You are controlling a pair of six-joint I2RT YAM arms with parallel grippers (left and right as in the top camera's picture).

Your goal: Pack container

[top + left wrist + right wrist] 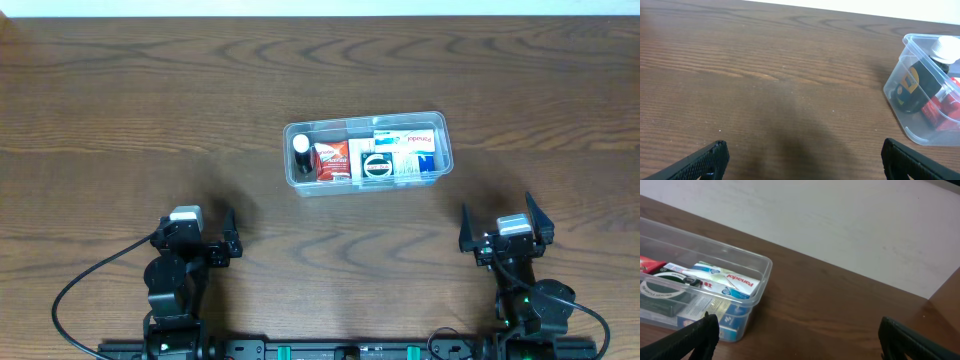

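Two arms: I see the left arm (172,275) and right arm (530,295) both tucked at the near edge of the table (120,110), well apart, with their wrists aimed at the far side.
Left gripper (802,152): the fingers are spread wide with only bare wood between the tips, and they hold nothing.
Right gripper (797,325): this one is also spread wide and holds nothing, with its tips well above the wood.
Container (340,127): the clear tub sits mid-table, long side across, ahead of both arms and between them. It touches neither gripper.
Contents from overhead: I count a black bottle (302,155) with a white cap at the left end, then a red box (332,160), a dark box (378,166) with a round white mark, and a white-and-blue box (415,140) at the right end.
Left wrist only: this view shows the tub's rounded left corner at my right edge, and a yellow label on the bottle seen through the wall.
Right wrist only: here I can read "Panadol" on the white-and-blue box. This view also shows a pale surface beyond the table's far edge.
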